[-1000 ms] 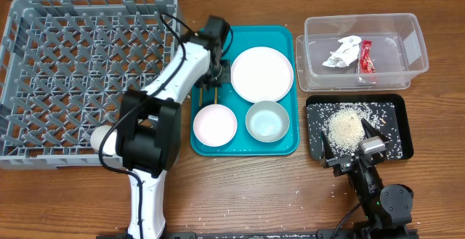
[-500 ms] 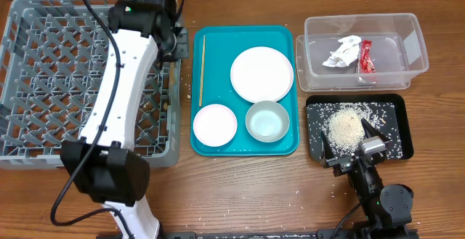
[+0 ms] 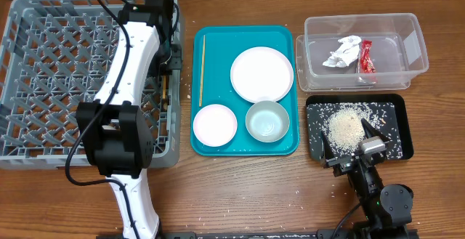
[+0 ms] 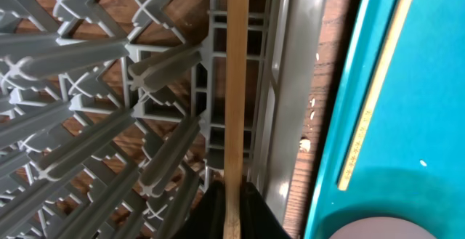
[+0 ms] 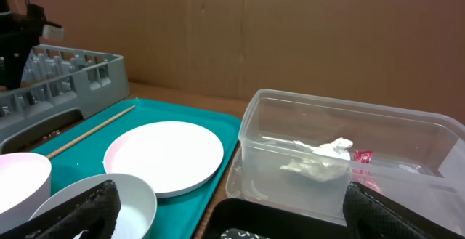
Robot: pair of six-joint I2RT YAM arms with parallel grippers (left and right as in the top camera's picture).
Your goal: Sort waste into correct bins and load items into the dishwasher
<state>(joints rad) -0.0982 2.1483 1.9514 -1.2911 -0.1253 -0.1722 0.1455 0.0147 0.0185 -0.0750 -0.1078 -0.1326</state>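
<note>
My left gripper (image 3: 168,66) is over the right edge of the grey dish rack (image 3: 65,79) and is shut on a wooden chopstick (image 3: 166,97). In the left wrist view the chopstick (image 4: 234,86) runs from the jaws (image 4: 232,213) along the rack's edge row (image 4: 145,65). The second chopstick (image 3: 202,68) lies on the teal tray with the plate (image 3: 261,74), the pink bowl (image 3: 215,124) and the grey-green bowl (image 3: 267,120). The napkin (image 3: 343,52) and the red wrapper (image 3: 365,56) lie in the clear tub (image 3: 414,46). Rice (image 3: 345,128) is piled in the black tray (image 3: 396,108). My right gripper (image 3: 356,150) is open at that tray's near edge. No white cup shows.
The teal tray (image 3: 243,146) sits between the rack and the bins. Loose rice grains (image 3: 305,192) are scattered on the wooden table between it and the rack. The right wrist view shows the plate (image 5: 163,155), the tub (image 5: 349,123) and a cardboard wall (image 5: 290,28) behind.
My left gripper lifted one chopstick off the teal tray, carried it left to the rack's far right corner, then moved nearer along the rack's right edge. The right arm has not moved.
</note>
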